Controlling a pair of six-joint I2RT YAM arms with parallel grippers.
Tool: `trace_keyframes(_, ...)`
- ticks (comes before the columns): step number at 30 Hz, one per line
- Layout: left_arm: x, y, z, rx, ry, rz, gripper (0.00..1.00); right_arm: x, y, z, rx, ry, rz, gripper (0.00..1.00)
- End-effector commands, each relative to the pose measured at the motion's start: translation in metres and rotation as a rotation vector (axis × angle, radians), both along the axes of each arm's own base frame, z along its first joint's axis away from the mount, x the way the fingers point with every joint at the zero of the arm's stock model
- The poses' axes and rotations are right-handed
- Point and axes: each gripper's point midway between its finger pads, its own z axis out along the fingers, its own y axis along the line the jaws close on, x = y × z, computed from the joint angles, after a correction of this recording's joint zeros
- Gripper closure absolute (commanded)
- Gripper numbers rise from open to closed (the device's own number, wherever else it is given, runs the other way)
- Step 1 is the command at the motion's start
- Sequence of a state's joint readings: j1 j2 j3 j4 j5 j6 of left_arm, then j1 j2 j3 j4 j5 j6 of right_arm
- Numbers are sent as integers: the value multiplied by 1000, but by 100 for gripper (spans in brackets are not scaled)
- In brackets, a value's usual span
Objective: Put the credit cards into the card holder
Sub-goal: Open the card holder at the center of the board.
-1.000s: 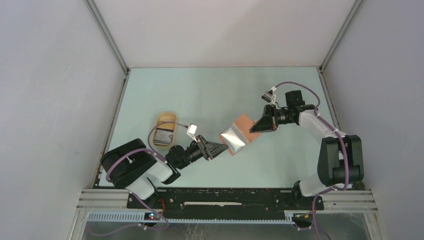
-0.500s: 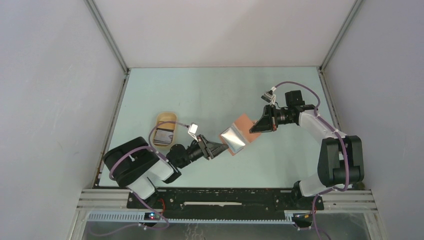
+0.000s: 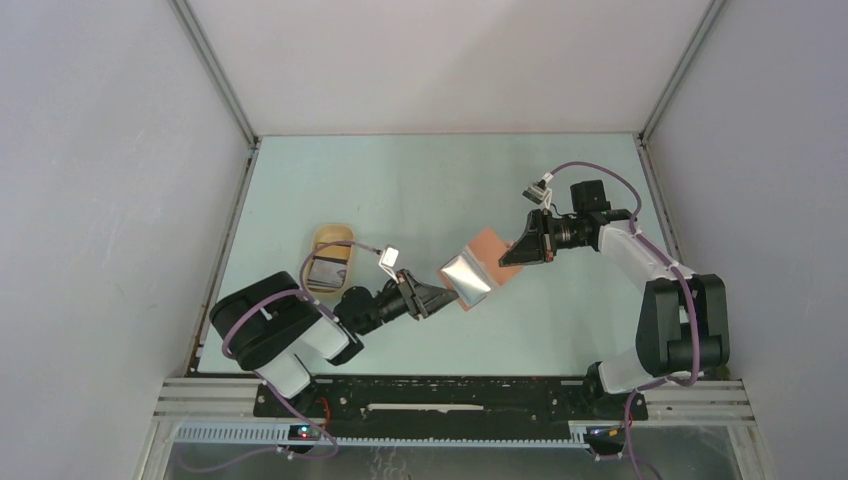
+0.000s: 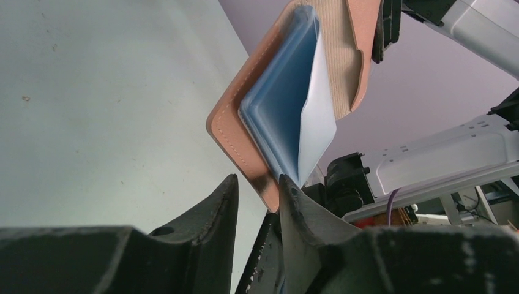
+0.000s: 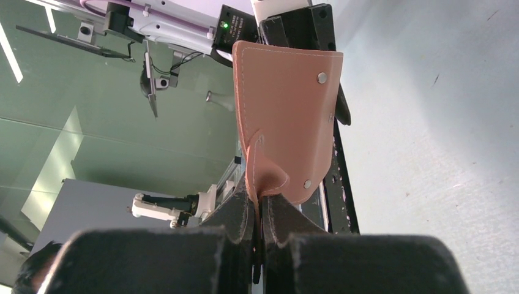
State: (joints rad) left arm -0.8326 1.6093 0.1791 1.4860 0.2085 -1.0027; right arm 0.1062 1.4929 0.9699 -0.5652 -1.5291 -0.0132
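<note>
Left wrist view shows the card holder (image 4: 226, 122) open, with its clear plastic sleeves fanned apart and no card jutting out. The left gripper (image 4: 260, 199) has its fingers narrowly apart around the holder's lower corner, closing on it. The right gripper (image 5: 258, 208) pinches the holder's flap, holding it up over the middle of the table (image 3: 420, 190). Cards lie in the tray (image 3: 331, 236) near the table's left edge, so most of the job seems left.

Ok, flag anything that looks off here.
One clear plastic sleeve stands loose in the holder. The right gripper pinches the holder by its flap alone.
</note>
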Motion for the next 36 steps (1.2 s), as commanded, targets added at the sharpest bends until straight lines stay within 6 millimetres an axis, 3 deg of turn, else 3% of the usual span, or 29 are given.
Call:
trace_keyframes(1,1,-8,33,-64,-106,-35,67,-8,0,28,90,-61,52,100)
trace_keyframes(8,-4,-8,43,-79,-142,-60,100,-7,1,26,81,-60,48,100)
trace_keyframes(13,-6,-5,43,-75,-153,-58,100,-3,1,20,46,-93,28,100)
trace_keyframes(18,-8,2,40,-67,-145,-37,100,4,-1,4,-100,-178,-4,96)
trace_keyframes(24,-10,7,31,-63,-95,-24,100,15,-8,-11,-265,-270,-62,77)
trace_keyframes(30,-10,11,24,-56,-65,-8,100,26,-19,-10,-393,-400,-149,50)
trace_keyframes(36,-7,9,7,-39,18,1,100,29,-31,8,-476,-590,-229,42)
